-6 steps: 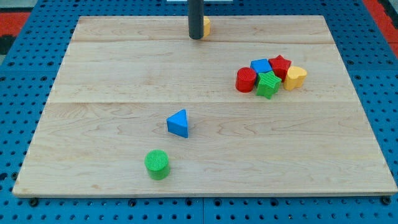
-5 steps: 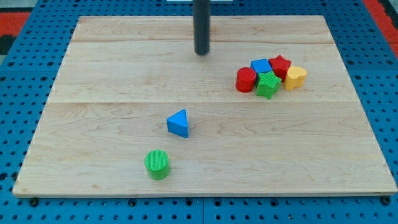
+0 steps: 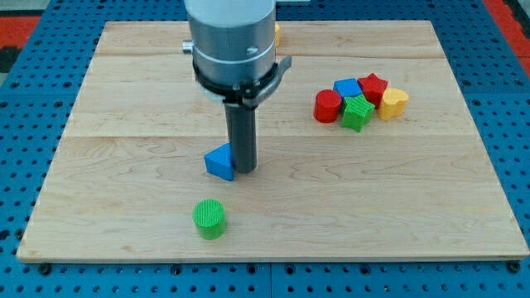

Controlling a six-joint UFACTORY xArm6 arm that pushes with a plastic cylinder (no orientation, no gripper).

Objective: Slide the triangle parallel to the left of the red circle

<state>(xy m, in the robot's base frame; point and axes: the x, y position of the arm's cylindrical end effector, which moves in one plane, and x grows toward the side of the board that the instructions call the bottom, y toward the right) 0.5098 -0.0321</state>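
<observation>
The blue triangle [image 3: 219, 162] lies left of the board's middle. My tip [image 3: 243, 170] stands right against the triangle's right side. The red circle [image 3: 327, 106] sits at the view's right, at the left end of a tight cluster with a blue block [image 3: 347, 88], a red star-like block [image 3: 373, 85], a green star-like block [image 3: 357, 113] and a yellow heart-like block [image 3: 393, 103]. The triangle is far left of and lower in the view than the red circle.
A green cylinder [image 3: 209, 218] stands below the triangle near the board's bottom edge. A yellow block [image 3: 277, 34] peeks out behind the arm at the view's top. The wooden board [image 3: 124, 99] lies on a blue pegboard.
The rod has come down from the view's top to the triangle's right side. The triangle has shifted a little to the left and turned. The arm's grey body now fills the top centre.
</observation>
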